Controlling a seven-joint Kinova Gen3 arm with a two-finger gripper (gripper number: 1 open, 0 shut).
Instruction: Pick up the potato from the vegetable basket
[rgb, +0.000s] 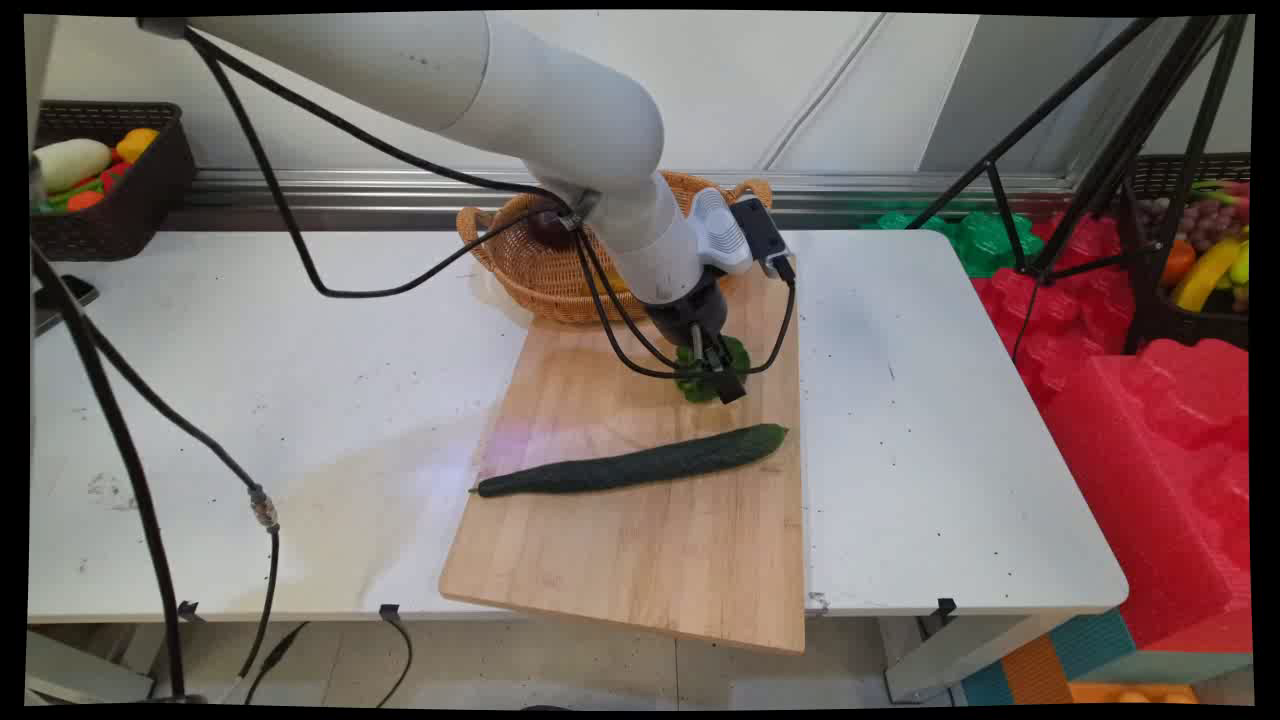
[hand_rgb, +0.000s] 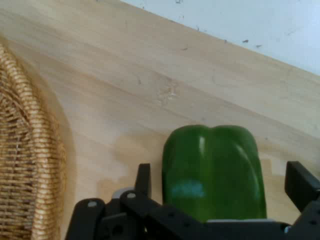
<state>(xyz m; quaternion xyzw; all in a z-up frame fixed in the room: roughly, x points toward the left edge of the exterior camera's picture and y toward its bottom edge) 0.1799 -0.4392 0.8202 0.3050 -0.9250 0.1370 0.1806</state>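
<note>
Black two-finger gripper (rgb: 718, 375) stands low over the far part of the board, its fingers spread wide on either side of a glossy green bell pepper (hand_rgb: 212, 172) — in the hand view one finger (hand_rgb: 143, 179) shows on the pepper's left and the other on its right, each with a gap of bare wood between it and the skin, so nothing is gripped.

Nearest the camera, the pale wooden cutting board (rgb: 640, 560) lies on the white table (rgb: 250, 400), its near edge hanging a little past the table's near edge. Across the board's middle lies a long dark green cucumber (rgb: 630, 465), running from near left to far right, its thin stem end at the board's left side.

Just beyond the cucumber sits the green pepper, on the board and partly hidden by the gripper in the main view. Farther still, a woven wicker basket with handles (rgb: 540, 265) stands at the board's far edge, just beside the pepper — the arm covers much of it. At the far left corner of the table a dark basket of mixed toy vegetables (rgb: 110, 180) stands well apart from the rest.
</note>
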